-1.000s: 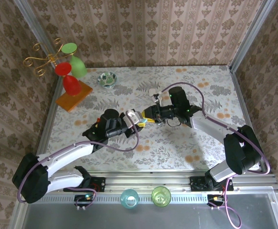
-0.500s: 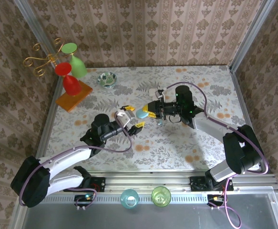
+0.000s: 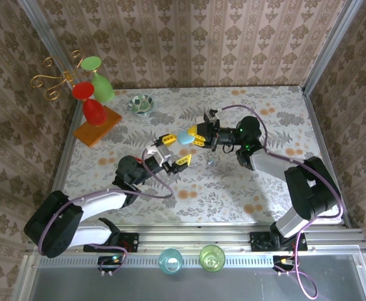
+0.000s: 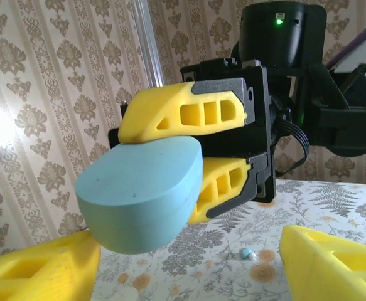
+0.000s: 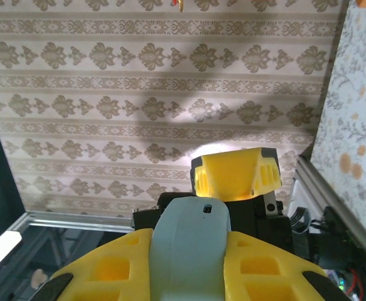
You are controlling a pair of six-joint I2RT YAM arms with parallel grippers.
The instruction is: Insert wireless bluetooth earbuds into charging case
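Above the table [image 3: 283, 188] — right gripper [image 3: 192, 135] pinches the pale-blue charging case [image 3: 184, 137].

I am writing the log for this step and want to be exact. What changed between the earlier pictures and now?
The left gripper opened, let go of the light blue case and rose a little. The right gripper, shut on the case, carried it away from the left one, toward the far side in the top view. The glass bowl and the orange stand stayed in place.
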